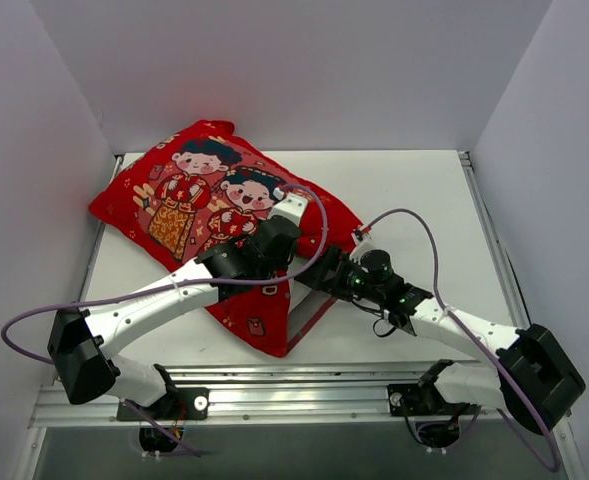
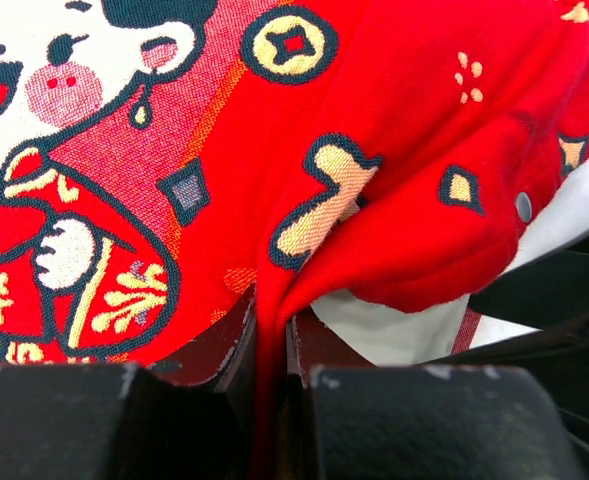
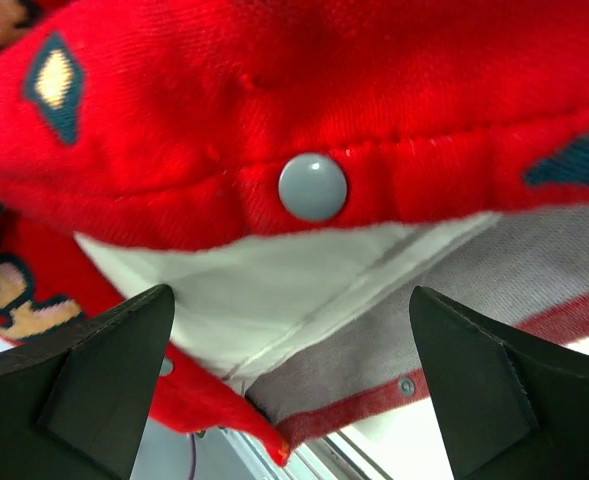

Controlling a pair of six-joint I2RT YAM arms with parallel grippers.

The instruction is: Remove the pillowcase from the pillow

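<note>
The left arm (image 1: 164, 295) reaches from the near left corner, forward and to the right, low over the table (image 1: 414, 190). Its wrist sits on top of the red pillowcase (image 1: 189, 200), close to the cover's open edge. The left gripper (image 2: 270, 322) is closed tightly on a raised fold of red fabric, which runs up between the two black fingers. Just right of that pinch, a strip of the white pillow (image 3: 264, 290) shows under the lifted red edge.

The right arm (image 1: 464, 325) stretches from the near right corner, forward and to the left, its wrist low and pointed into the same open edge. The right gripper (image 3: 289, 300) has its fingers spread wide apart and holds nothing. Straight ahead, between the fingers, lies the mouth of the cover: the red upper hem with a grey snap button (image 3: 313, 186) above, the white pillow in the gap, and the lower flap's pale lining below. The printed cartoon children lie beyond and left of both grippers.
</note>
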